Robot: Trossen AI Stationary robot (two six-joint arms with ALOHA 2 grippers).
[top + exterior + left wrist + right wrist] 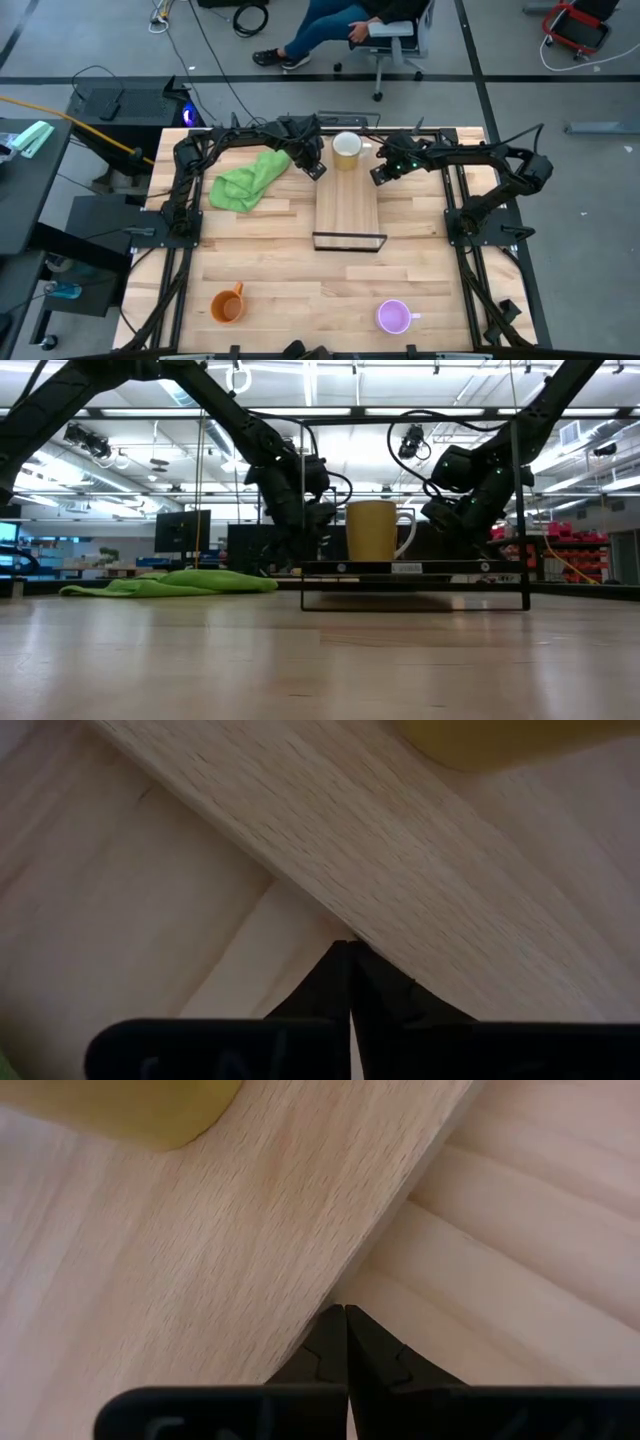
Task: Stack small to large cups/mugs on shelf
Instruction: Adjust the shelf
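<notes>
While both tools (350,948) (345,1312) press shut and empty at the shelf (347,210) edges, the mug (347,146) seems cropped.

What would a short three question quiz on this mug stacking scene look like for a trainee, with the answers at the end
1. True or false: the yellow mug stands on the shelf.
2. Which mug sits nearer the left arm's side of the table: A) orange mug B) purple mug?
3. How do the left gripper and the right gripper stand, and where?

Key
1. True.
2. A.
3. Both shut and empty, each at a long edge of the shelf near the yellow mug.
</notes>
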